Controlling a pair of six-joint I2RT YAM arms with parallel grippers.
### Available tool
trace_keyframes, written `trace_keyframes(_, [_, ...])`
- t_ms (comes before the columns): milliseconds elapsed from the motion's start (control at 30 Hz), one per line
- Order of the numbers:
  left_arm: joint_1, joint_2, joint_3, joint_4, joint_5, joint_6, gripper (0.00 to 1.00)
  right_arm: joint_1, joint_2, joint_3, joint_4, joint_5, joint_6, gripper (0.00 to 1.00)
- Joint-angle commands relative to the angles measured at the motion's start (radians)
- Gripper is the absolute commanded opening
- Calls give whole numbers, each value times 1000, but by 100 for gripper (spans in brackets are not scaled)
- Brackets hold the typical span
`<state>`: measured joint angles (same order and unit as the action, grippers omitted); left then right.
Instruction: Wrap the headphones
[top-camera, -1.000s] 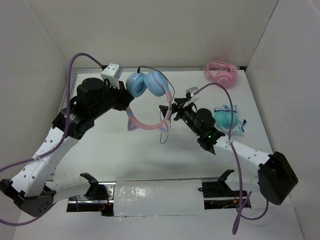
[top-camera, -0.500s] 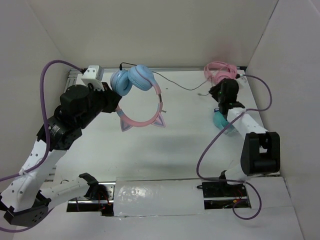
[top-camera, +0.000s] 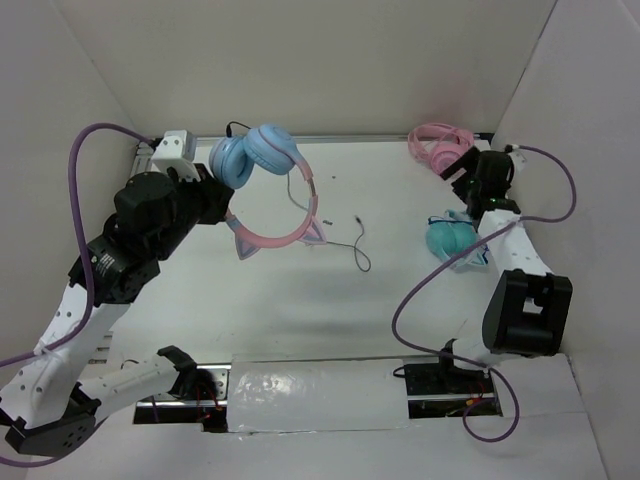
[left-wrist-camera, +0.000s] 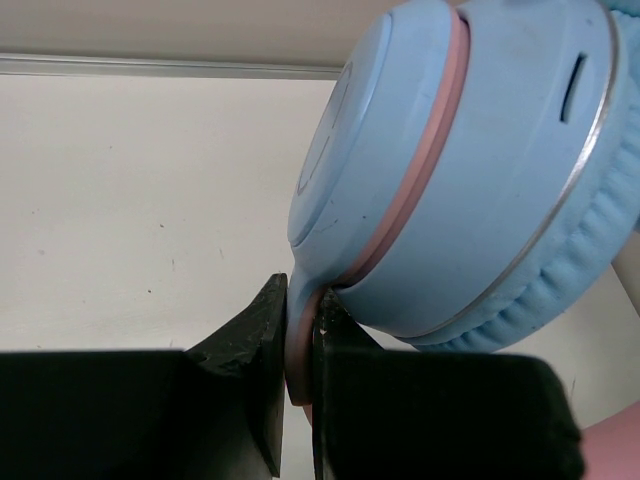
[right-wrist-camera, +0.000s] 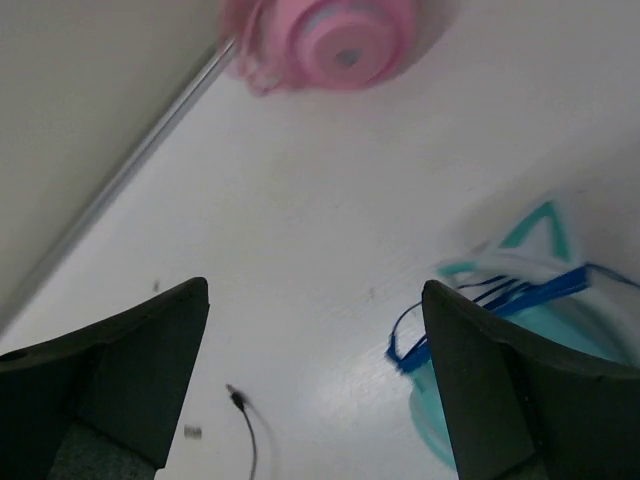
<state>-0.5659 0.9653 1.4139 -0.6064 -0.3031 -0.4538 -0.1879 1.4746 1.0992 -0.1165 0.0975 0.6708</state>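
Left tool (left-wrist-camera: 300, 335) clenched on the headphones (left-wrist-camera: 470, 170); right tool (right-wrist-camera: 312, 350) spread wide, grasping nothing.
The left tool pinches the pink band just under a light-blue ear cup, cups raised over the surface (top-camera: 250, 300) (cat ears hang lower). The thin black cable (right-wrist-camera: 248, 425) lies just ahead of the right tool; pink headphones (right-wrist-camera: 330, 40) sit farther ahead, teal headphones (right-wrist-camera: 520, 330) to its right.
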Motion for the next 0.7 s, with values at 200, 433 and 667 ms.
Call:
trace_keyframes(200, [1,33,71,111,102,1,0,335,-230,-238,339,-484,-281,100])
trace_keyframes(433, [3,52,123,120,192,20,0,629,-296,-423,581,-458,-420,100])
trace_keyframes(667, [1,53,143,114,294,24,0,763,-176,-481,862,-467,-458,100])
